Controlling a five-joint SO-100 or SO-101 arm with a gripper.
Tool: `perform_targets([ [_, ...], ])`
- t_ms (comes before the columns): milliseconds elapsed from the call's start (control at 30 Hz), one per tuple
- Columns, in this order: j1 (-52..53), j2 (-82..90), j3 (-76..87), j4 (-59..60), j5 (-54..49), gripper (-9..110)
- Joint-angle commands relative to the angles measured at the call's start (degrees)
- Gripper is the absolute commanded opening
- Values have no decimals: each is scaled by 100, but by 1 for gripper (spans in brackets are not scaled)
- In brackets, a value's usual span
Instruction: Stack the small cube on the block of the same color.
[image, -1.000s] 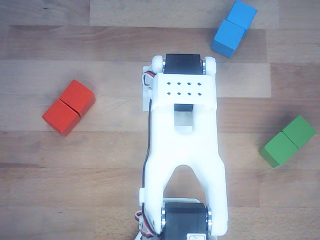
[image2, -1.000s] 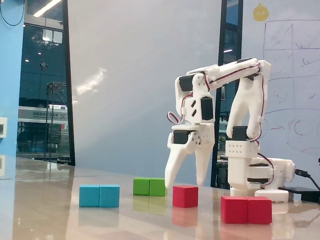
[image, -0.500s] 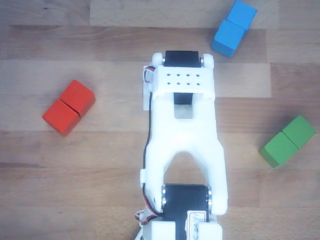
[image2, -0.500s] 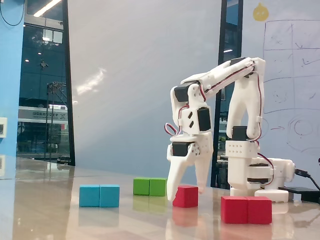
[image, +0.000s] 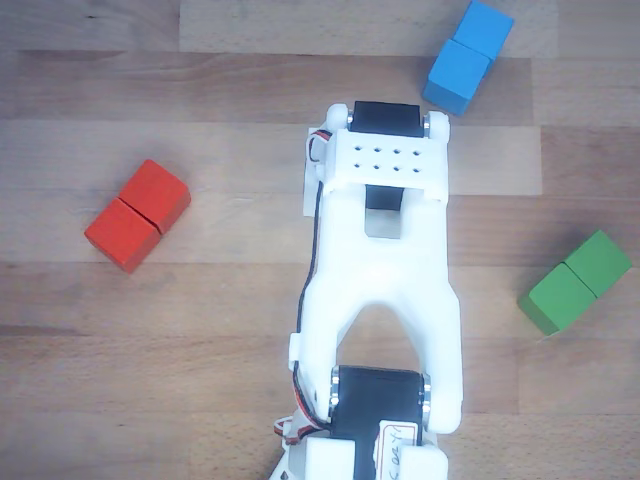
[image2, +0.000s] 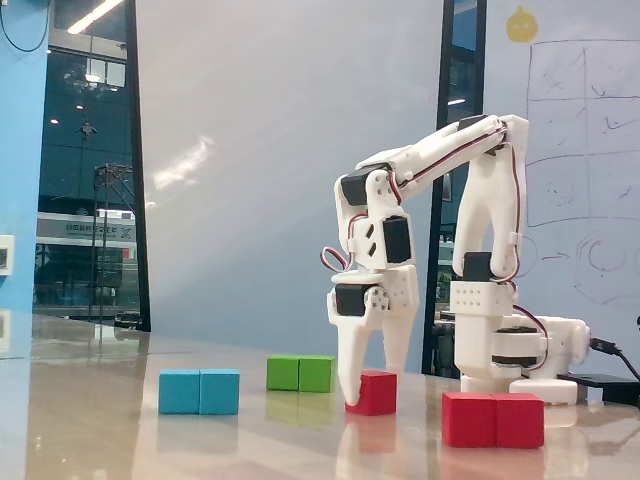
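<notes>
With the gripper (image2: 366, 392) straddling the small cube (image2: 377, 392) on the table (image2: 250, 430) just left of the block (image2: 493, 419), I was already down around it and closing on it, though contact seemed unclear.

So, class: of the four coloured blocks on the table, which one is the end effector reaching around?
The small red cube: a single cube, unlike the blue, green and red double blocks. The end effector straddles it in the fixed view.
</notes>
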Motion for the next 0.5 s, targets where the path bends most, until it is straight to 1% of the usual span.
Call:
perform_targets([
  [0, 44, 35, -141, -220, -44, 14],
  [200, 53, 35, -141, -316, -35, 7],
  [467, 53, 123, -141, -316, 35, 6],
])
